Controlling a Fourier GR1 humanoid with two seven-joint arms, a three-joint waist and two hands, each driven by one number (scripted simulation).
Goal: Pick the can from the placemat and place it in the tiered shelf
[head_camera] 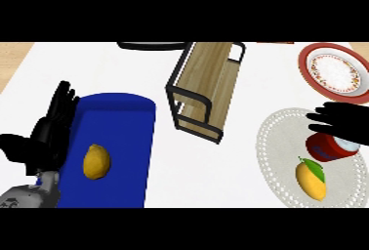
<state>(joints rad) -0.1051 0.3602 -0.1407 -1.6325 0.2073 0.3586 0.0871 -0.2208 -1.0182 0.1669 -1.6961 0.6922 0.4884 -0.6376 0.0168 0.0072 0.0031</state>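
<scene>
Fingers of the left hand (52, 124) are seen resting straight and open beside the blue mat (115, 146), the shelf (205, 88) stands mid-counter, and the can (330, 148), judged rigid, light and smooth, best gripped round its sides, lies on the white placemat (277, 146) under the right hand (344, 122), whose fingers are spread, not clamped.

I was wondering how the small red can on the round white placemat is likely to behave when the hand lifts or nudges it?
The small red can looks short and wide, so it probably resists tipping, though on its side it would likely roll. Its smooth round wall may slip between fingers. The right hand is over its far side, and the yellow fruit with a green leaf lies close on the round white placemat, so a nudge might knock it.
</scene>
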